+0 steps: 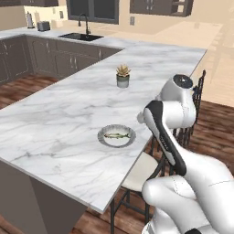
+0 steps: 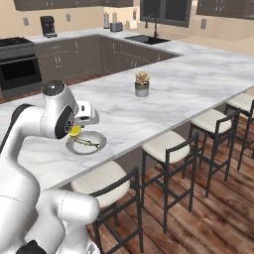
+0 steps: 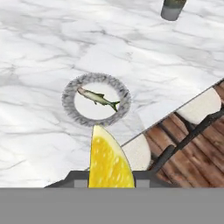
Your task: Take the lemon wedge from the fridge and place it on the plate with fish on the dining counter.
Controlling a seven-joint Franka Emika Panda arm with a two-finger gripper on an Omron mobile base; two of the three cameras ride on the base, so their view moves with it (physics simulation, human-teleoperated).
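You're looking at a glossy white arm (image 1: 183,183) built of rounded, bulbous segments — smooth shells with faint seam lines between them. A black band runs lengthwise down the slimmer link in the left base view. Each big joint ends in a dark round cap (image 2: 53,89) ringed in grey — a second cap (image 1: 183,81) tops the upper joint.

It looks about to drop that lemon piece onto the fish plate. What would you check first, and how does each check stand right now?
1. Lemon wedge held in the gripper: ok.
2. Plate with fish sits flat on the dining counter: ok.
3. Room on the plate beside the fish: ok.
4. Wedge directly over the plate: not ok; the plate lies ahead in the hand view.
5. Potted plant away from the plate: ok.
6. Height above the plate: cannot tell.
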